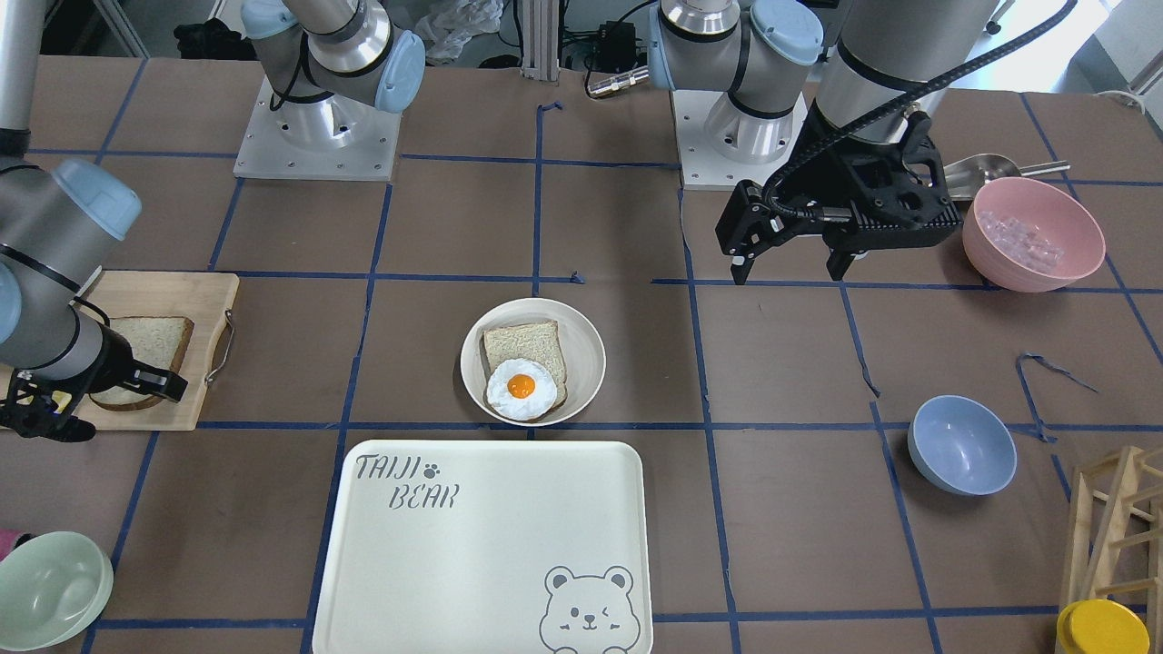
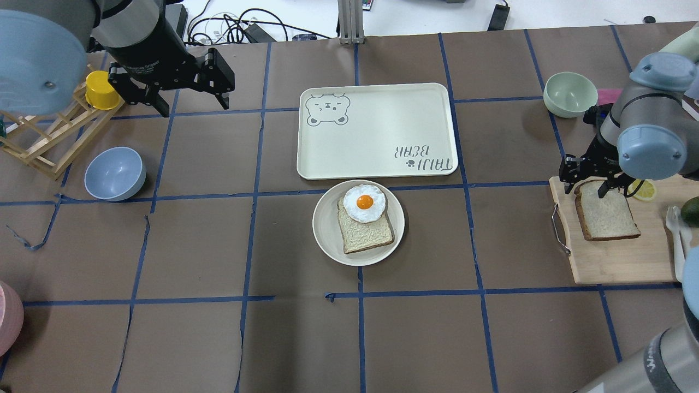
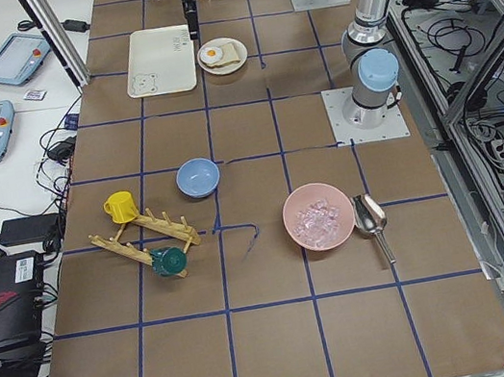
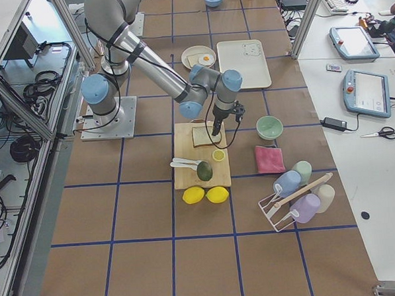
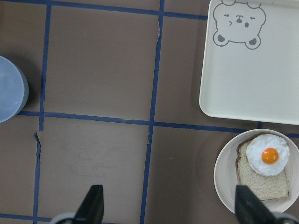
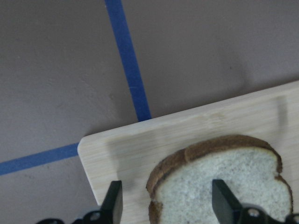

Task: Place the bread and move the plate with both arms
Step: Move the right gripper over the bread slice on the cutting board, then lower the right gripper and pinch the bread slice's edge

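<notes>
The right gripper (image 2: 585, 185) sits at the right edge of the overhead view, spread wide over the domed end of the bread (image 2: 609, 218), which lies flat on the board (image 2: 617, 267). On the wrist camera one finger (image 6: 113, 200) hangs over bare wood just outside the crust while the other is above the pale crumb. Whether either touches the slice, I cannot tell. This bread looks light, soft and easy to crush. The speckled middle would likely dent or tear under a hard pinch, and a slice held by one corner may droop. The dark crust looks the firmest part, so the better hold seems to be a gentle squeeze across the domed end, crust to crust. The plate (image 2: 327, 240) waits at centre frame, just below the tray (image 2: 377, 131), already carrying a smaller slice and a fried egg (image 2: 365, 203). It looks stiff and smooth, so I'd expect a grip on opposite rims, kept level so the egg doesn't slide. The left gripper (image 2: 194, 106), upper left, hangs spread and empty, well apart from the plate.
</notes>
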Available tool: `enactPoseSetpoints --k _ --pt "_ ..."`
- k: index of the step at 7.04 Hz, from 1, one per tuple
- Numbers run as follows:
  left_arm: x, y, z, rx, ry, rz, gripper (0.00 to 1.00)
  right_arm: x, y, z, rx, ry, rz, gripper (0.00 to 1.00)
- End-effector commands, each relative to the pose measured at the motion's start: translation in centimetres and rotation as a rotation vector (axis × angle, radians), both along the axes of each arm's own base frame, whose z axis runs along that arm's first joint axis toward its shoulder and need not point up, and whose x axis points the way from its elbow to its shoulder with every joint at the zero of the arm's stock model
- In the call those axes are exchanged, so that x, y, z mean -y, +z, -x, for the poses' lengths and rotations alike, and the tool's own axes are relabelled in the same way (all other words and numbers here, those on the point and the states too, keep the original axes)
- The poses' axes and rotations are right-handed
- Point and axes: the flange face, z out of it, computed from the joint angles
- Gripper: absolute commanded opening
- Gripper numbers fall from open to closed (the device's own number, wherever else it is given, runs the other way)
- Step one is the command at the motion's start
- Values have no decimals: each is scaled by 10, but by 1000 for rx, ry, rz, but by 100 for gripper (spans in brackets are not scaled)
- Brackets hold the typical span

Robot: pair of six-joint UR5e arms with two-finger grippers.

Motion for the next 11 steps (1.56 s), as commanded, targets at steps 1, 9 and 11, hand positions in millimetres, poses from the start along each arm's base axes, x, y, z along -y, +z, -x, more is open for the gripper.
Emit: enactPoseSetpoints --k 1,9,11 --pt "-2 -1 -1 2 -6 -2 100 -1 -2 1 -4 -5 -9 59" --pt "3 -2 -3 5 -4 -2 100 3 27 2 20 -16 -53 0" --pt "1 -1 -4 5 -7 10 100 13 39 6 34 -14 -69 0"
